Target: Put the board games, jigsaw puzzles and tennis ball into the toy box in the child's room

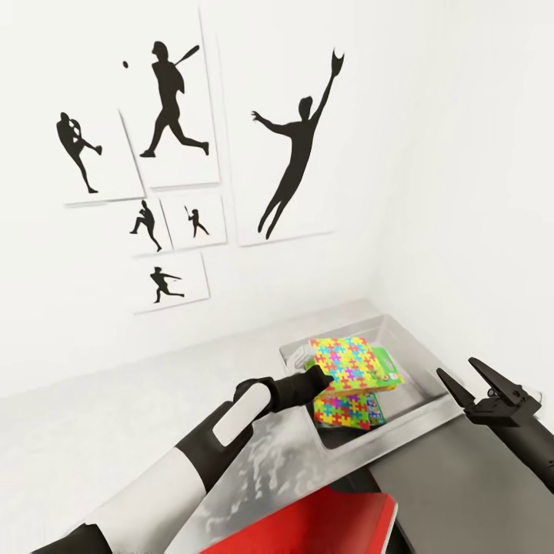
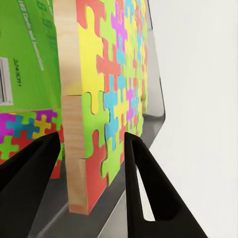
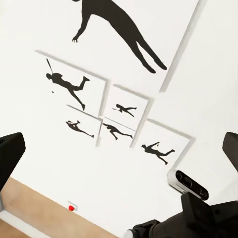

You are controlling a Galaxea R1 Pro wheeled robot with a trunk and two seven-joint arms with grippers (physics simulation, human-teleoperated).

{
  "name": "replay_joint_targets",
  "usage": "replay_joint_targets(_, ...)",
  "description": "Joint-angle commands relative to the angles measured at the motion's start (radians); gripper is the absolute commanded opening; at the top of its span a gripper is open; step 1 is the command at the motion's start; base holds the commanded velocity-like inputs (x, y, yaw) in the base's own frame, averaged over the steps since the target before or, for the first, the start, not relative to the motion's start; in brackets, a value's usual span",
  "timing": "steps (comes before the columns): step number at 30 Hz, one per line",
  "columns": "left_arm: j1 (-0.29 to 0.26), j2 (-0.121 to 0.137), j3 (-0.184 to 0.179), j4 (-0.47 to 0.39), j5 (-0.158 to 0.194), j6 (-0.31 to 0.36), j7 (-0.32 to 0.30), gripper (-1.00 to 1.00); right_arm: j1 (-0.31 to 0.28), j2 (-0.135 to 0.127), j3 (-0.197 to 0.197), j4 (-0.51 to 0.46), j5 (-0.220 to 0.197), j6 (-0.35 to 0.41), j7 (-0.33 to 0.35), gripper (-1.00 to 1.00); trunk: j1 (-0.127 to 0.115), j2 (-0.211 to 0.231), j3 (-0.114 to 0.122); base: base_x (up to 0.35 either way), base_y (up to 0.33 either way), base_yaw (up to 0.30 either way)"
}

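The pale grey toy box sits at the table's right end, against the wall corner. A green-faced board game lies inside it, and a jigsaw puzzle lies lower in front. A second jigsaw puzzle is tilted on top. My left gripper is open around its near edge. In the left wrist view its wooden edge stands between the gripper's two fingers, beside the green box and the lower puzzle. My right gripper hangs open and empty to the right of the box.
Black athlete silhouette pictures hang on the white wall behind the table. A lower dark grey cabinet top adjoins the table at the right. A red flat shape sits at the view's lower edge. The right gripper faces the wall pictures.
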Motion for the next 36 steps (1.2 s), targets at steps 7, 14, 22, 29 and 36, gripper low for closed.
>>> replay_joint_targets(7, -0.003, 0.0, 0.002, -0.001, 0.017, 0.003, 0.009, -1.0, -0.001, 0.0, -0.002, 0.0, 0.004, 0.004, 0.005, 1.0, 0.001, -0.002, -0.013, 0.0, 0.0, 0.0)
replay_joint_targets(14, -0.004, 0.0, 0.004, -0.001, 0.018, 0.001, 0.01, -1.0, -0.001, 0.001, -0.002, 0.0, 0.004, 0.004, 0.005, 1.0, 0.001, -0.002, -0.025, 0.0, 0.0, 0.0)
replay_joint_targets(22, -0.004, 0.0, 0.005, -0.001, 0.017, -0.001, 0.019, -1.0, -0.001, 0.001, -0.004, 0.0, 0.004, 0.004, 0.005, 1.0, 0.001, -0.002, -0.038, 0.0, 0.0, 0.0)
replay_joint_targets(29, -0.006, 0.0, 0.006, -0.001, 0.019, 0.0, 0.054, 1.0, -0.001, 0.001, -0.004, 0.0, 0.004, 0.004, 0.005, 1.0, 0.001, -0.002, -0.048, 0.0, 0.0, 0.0)
replay_joint_targets(36, -0.007, 0.0, 0.006, -0.005, 0.053, 0.006, 0.056, 1.0, -0.001, 0.001, -0.005, 0.0, 0.004, 0.004, 0.005, 1.0, 0.001, -0.002, -0.054, 0.0, 0.0, 0.0)
